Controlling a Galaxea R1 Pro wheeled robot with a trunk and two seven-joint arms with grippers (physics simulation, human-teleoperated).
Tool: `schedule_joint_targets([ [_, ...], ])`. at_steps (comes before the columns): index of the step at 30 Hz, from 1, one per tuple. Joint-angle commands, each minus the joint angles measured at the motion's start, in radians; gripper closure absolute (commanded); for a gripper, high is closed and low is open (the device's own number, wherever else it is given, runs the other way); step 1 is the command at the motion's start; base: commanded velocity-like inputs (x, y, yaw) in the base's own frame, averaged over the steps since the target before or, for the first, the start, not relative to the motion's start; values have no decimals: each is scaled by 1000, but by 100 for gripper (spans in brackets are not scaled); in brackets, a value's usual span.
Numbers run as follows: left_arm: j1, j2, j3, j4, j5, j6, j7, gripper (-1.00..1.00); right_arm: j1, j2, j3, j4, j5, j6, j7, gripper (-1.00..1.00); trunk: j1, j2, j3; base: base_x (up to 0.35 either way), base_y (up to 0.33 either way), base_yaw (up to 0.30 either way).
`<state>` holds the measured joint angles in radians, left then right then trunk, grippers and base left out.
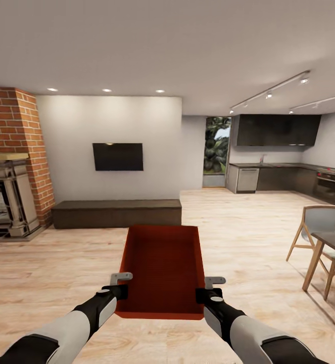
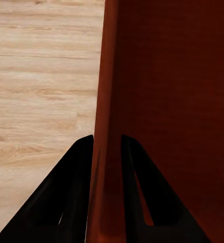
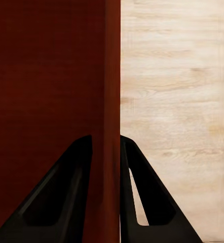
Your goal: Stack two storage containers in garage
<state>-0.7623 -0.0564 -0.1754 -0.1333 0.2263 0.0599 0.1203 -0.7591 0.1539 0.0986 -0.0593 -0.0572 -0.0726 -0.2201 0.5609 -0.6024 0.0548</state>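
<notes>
Orange bin [image 1: 161, 270] held out front over the wood floor [image 1: 46, 283], long axis pointing away; left tool [image 1: 117, 291] and right tool [image 1: 202, 295] each clamped on a side wall, equally near.

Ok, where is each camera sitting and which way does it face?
Head: up on the robot, looking forward and down at the bin, TV and fireplace; both forearms show.
Left wrist: by the left gripper, looking along fingers straddling the bin's wall.
Right wrist: by the right gripper, same on the opposite wall.
All views share the bin and wood floor.
</notes>
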Motion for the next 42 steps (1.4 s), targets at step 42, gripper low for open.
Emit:
schedule_joint_targets([
  [42,0,0,30,-11,-15,0,16,100,0,2,-3,6,-21,-6,-1,100,0,-1,0,0,0,-287],
])
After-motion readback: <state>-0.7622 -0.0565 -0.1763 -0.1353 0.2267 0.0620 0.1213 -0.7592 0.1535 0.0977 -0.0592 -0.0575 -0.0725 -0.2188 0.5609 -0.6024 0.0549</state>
